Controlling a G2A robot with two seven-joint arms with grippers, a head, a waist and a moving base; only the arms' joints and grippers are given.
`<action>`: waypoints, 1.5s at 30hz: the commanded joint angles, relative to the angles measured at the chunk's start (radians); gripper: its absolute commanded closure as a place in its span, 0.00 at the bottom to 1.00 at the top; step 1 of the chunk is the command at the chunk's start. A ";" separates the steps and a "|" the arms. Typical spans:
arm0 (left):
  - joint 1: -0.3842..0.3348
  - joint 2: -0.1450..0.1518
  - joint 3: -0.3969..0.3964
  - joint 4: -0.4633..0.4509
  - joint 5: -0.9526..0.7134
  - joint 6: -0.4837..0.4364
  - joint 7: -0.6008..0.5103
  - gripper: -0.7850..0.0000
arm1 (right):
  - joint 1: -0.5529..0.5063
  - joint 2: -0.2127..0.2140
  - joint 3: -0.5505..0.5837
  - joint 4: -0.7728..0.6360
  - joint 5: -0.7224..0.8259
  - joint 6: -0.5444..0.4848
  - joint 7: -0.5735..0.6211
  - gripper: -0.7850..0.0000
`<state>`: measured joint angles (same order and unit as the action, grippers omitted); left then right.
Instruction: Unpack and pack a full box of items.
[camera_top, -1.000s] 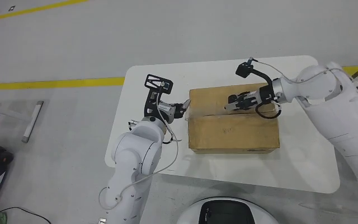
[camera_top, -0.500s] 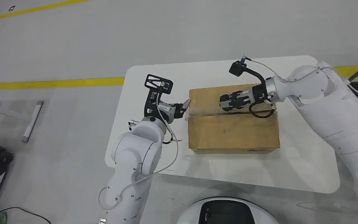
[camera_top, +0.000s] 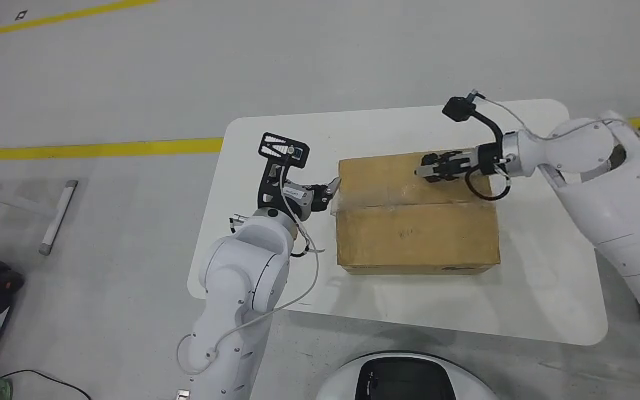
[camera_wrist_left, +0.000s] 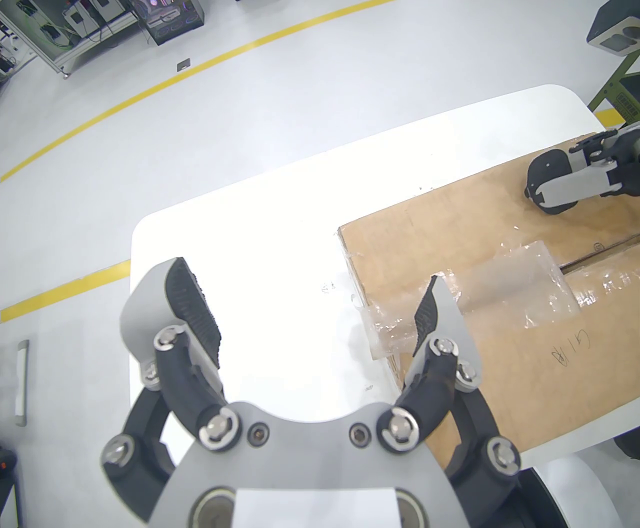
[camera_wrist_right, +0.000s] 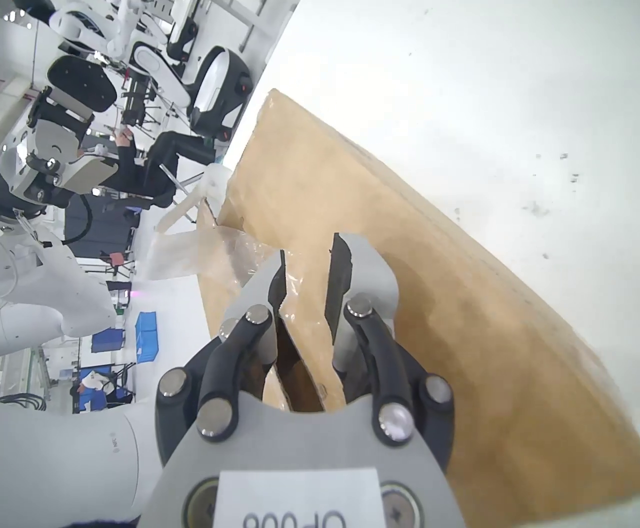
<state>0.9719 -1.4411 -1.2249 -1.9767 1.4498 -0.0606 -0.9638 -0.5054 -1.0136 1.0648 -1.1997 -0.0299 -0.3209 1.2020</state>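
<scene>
Plainly the right gripper (camera_wrist_right: 306, 260) had its fingers partly open over the far flap (camera_top: 385, 172) of the box (camera_top: 418, 238), which sat on the tabletop (camera_top: 300, 140). The left gripper (camera_wrist_left: 305, 295) hung wide open and empty beside its taped end. Clear tape (camera_wrist_left: 505, 280) bridging the seam might tear the cardboard or drag the box.

In front of me stands a white table with rounded corners (camera_top: 380, 128), its top smooth apart from a few small dark specks. Directly on it lies one brown cardboard box (camera_top: 420, 238), its long side along the edge nearest me, with table top showing on every side of it.
</scene>
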 joint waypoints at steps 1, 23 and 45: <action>0.000 0.000 0.000 0.000 0.000 0.000 0.000 0.00 | 0.008 -0.005 -0.017 0.003 0.009 -0.002 -0.003 0.58; 0.000 0.000 0.000 0.000 0.000 0.000 0.000 0.00 | 0.089 -0.032 -0.129 0.071 0.053 -0.064 0.125 0.62; 0.055 0.032 0.091 -0.104 0.032 -0.395 -0.006 0.00 | 0.010 0.007 -0.016 0.039 0.051 -0.055 -0.015 0.60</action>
<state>1.0349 -1.4079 -1.1483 -2.0941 1.4538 -0.4672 -0.9748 -0.4913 -1.0083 1.0443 -1.1558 0.0222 -0.3766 1.1903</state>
